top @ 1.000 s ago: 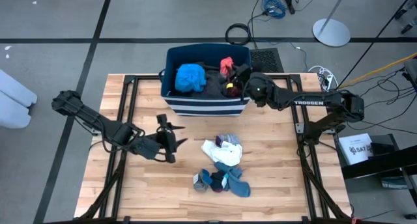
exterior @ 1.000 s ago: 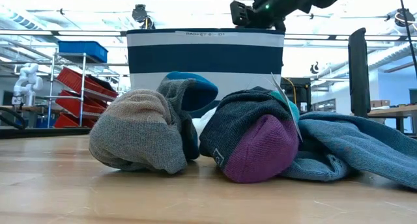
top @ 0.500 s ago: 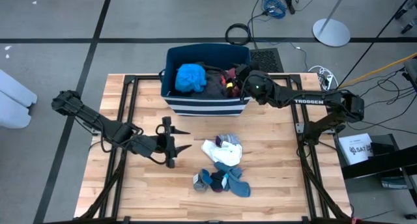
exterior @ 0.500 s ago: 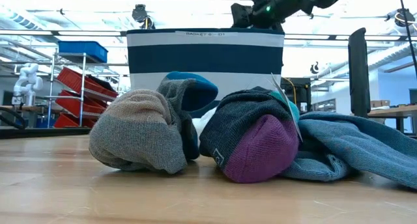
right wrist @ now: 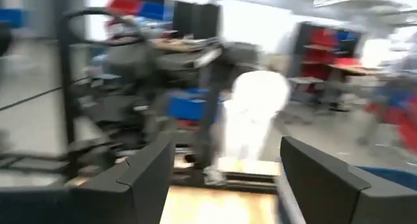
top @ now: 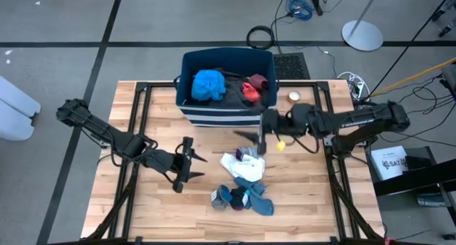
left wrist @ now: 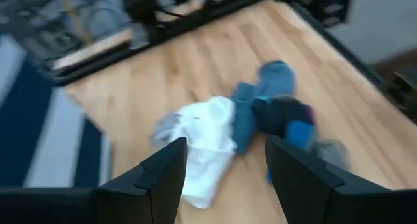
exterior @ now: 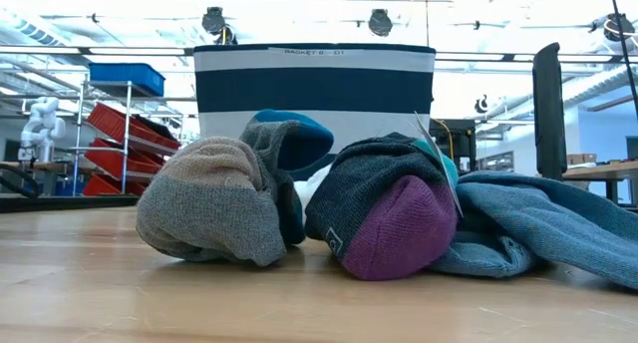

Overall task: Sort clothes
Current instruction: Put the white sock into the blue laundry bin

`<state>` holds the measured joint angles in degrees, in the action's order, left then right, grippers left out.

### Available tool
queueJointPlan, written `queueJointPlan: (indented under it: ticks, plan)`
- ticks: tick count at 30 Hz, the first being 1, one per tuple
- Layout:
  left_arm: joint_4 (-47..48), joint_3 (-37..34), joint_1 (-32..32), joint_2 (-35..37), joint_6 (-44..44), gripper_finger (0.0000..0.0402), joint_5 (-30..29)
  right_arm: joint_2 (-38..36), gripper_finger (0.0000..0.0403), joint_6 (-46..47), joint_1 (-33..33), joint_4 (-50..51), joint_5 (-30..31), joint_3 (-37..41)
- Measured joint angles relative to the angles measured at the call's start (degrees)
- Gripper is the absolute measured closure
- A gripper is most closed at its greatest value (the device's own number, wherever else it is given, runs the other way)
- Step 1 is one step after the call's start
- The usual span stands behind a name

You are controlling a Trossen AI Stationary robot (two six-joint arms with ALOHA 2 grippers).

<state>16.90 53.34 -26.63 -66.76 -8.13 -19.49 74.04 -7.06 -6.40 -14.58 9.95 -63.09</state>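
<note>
The clothes still to sort lie in a loose pile (top: 242, 179) on the wooden table (top: 299, 202), in front of the striped bin (top: 225, 114): a white top (top: 235, 163) nearest the bin, blue socks (top: 249, 195) toward the front edge. In the bin sit a bright blue top (top: 208, 84), something dark and a red piece (top: 251, 90). The left gripper (top: 187, 167) hovers beside the pile, fingers partly open and empty, with the white top straight ahead in its wrist view. The right gripper (top: 249, 136) hangs between bin and pile, fingers apart, holding nothing. To pick well, I judge the left gripper should take one garment only, pinching the white top at a raised fold and lifting clear of the socks.
</note>
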Motion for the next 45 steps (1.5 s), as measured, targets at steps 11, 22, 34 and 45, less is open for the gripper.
queueJointPlan:
  ticks: [11,22,34,45]
  plan:
    - [0.8,0.0,2.1,-9.1,-6.3,0.0185,6.0,3.6,0.0136,8.8,-3.7,12.4,-12.5,0.0]
    - [-4.9,0.0,13.9,-23.5,-9.4,0.0185,12.7,4.9,0.0135,12.0,-3.7,14.3,-12.9,0.0]
    - [-15.5,0.0,17.7,-36.4,-10.4,0.0185,8.1,4.9,0.0135,12.0,-3.7,16.1,-12.9,0.0]
    - [-15.8,0.0,17.7,-37.5,-10.4,0.0225,7.7,4.9,0.0135,11.9,-3.7,16.1,-12.9,0.0]
